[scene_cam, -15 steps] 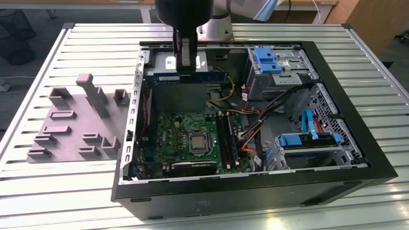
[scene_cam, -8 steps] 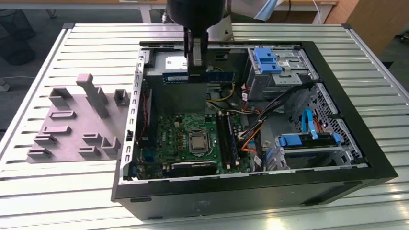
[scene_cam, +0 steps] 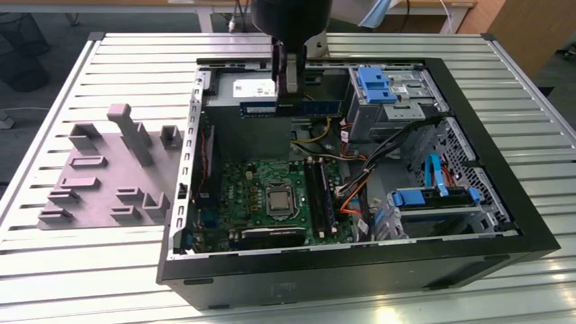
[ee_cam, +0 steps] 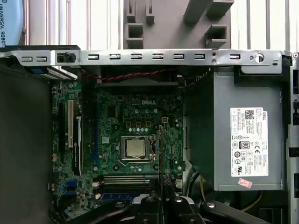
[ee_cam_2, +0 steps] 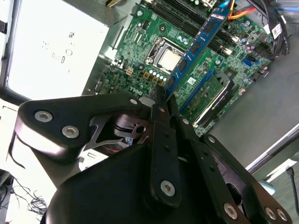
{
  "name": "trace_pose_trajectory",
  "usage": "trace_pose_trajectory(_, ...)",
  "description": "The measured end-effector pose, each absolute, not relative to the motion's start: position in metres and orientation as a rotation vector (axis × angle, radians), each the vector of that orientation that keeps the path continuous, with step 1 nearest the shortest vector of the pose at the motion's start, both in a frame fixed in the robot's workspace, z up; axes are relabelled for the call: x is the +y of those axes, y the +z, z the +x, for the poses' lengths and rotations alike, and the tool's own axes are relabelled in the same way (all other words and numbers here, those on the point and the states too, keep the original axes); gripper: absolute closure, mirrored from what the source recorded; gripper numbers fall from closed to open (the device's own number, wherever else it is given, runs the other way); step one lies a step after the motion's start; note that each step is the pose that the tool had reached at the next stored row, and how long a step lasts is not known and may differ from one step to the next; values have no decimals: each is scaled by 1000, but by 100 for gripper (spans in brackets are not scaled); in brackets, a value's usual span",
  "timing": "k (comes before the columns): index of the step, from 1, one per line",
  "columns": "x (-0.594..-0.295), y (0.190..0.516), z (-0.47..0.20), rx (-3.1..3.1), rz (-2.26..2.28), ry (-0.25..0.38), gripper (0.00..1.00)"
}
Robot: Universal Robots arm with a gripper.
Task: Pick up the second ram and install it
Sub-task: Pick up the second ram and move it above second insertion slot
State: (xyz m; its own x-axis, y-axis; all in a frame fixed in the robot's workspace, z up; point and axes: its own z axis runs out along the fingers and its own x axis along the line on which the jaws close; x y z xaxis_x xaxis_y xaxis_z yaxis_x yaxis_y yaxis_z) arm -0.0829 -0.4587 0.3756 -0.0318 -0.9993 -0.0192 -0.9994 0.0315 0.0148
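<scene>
The second ram [scene_cam: 315, 106] is a thin stick with black chips, held level above the back of the open computer case [scene_cam: 360, 270]. My gripper [scene_cam: 290, 100] is shut on its middle. In the second wrist view the ram [ee_cam_2: 198, 44] juts out from the shut fingertips [ee_cam_2: 159, 100] over the green motherboard [ee_cam_2: 140, 51]. In the first wrist view the ram [ee_cam: 160, 158] shows edge-on as a thin dark line above the gripper [ee_cam: 160, 201], just beside the processor socket [ee_cam: 135, 147]. The long black memory slots [scene_cam: 322, 196] lie well below the ram.
A grey fixture plate [scene_cam: 108, 175] with upright blocks stands on the slatted table at the exterior view's left. Inside the case are the power supply [ee_cam: 247, 140], blue drive brackets [scene_cam: 376, 84] and bundles of cables [scene_cam: 360, 189].
</scene>
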Motion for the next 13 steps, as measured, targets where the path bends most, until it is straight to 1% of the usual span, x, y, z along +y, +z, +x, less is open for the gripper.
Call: trace_pose_trajectory(13,-459,375,-62,2275,-2161,38,86)
